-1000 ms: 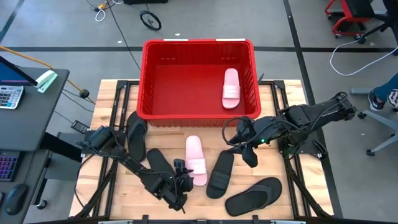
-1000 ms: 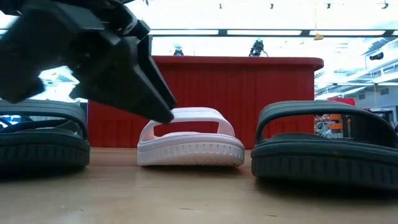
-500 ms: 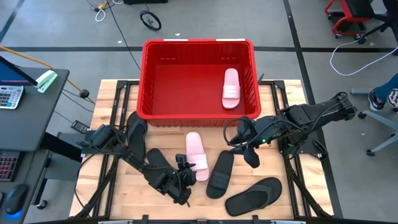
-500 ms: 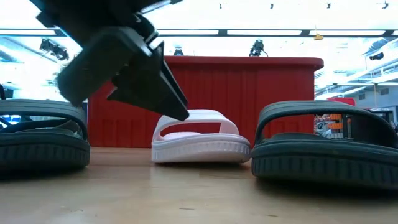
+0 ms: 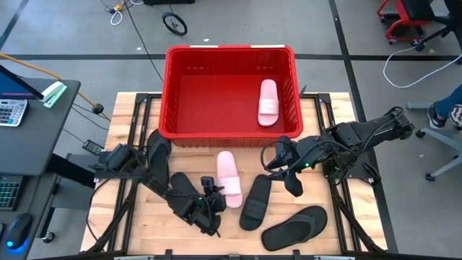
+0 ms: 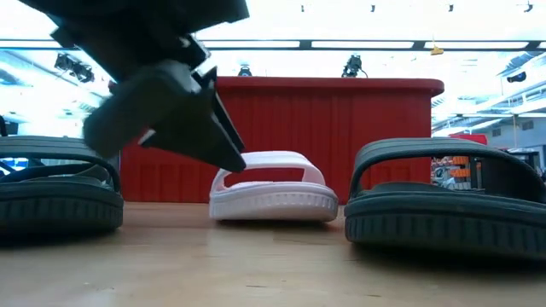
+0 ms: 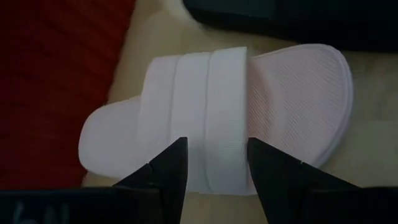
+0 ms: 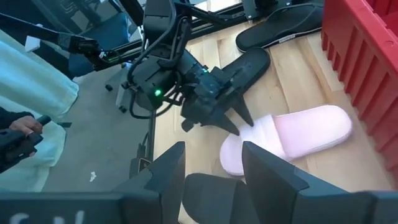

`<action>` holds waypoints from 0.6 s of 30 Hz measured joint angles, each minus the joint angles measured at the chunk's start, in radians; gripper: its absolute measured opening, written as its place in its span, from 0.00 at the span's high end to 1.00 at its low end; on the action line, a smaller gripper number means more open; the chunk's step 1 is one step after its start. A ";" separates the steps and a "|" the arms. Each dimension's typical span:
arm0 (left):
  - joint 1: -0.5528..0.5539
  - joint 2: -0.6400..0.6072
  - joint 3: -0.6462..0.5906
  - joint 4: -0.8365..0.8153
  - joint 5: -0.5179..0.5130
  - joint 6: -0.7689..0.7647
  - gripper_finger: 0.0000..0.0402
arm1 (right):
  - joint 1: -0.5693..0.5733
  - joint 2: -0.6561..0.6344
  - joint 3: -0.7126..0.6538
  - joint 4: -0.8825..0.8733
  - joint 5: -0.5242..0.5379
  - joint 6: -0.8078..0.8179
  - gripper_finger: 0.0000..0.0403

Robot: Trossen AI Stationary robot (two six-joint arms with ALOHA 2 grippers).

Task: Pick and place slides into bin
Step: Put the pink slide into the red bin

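One pale pink slide (image 5: 229, 179) lies sole down on the table just in front of the red bin (image 5: 229, 50). It also shows in the low view (image 6: 273, 196) and the left wrist view (image 7: 249, 81). A second pink slide (image 5: 268, 102) lies inside the bin. My left gripper (image 5: 214, 195) is open at the near left side of the table's pink slide, its fingers over the strap. My right gripper (image 5: 292, 180) is open and empty, hovering by a black slide (image 5: 255, 201). Other black slides (image 5: 159, 159) (image 5: 182, 189) (image 5: 294, 226) lie on the table. My left gripper's open fingers (image 7: 177, 168) meet the pink slide at the left end of its strap (image 7: 214, 140), near where it joins the sole. They come slanting down from the near left. The slide lies flat on the table. Whether both fingertips touch, I cannot tell.
In the low view, black slides (image 6: 55, 192) (image 6: 444, 200) flank the pink one, with the bin's wall (image 6: 341, 128) behind. A desk with a keyboard (image 5: 14, 195) stands left of the table. A person's sleeve and hand (image 8: 25, 124) show beyond the table in the right wrist view.
My left gripper has moved toward the far edge and the bin, staying open. The pink slide on the table has slid a little toward the bin with it and stays flat.
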 joint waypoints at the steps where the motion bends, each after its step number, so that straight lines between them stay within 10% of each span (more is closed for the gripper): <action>1: 0.009 0.000 0.000 0.000 -0.001 -0.011 0.57 | 0.000 0.000 0.000 0.000 0.000 0.000 0.59; 18: -0.037 0.000 0.000 -0.157 -0.002 -0.195 0.57 | 0.000 0.000 0.000 0.000 0.000 0.000 0.59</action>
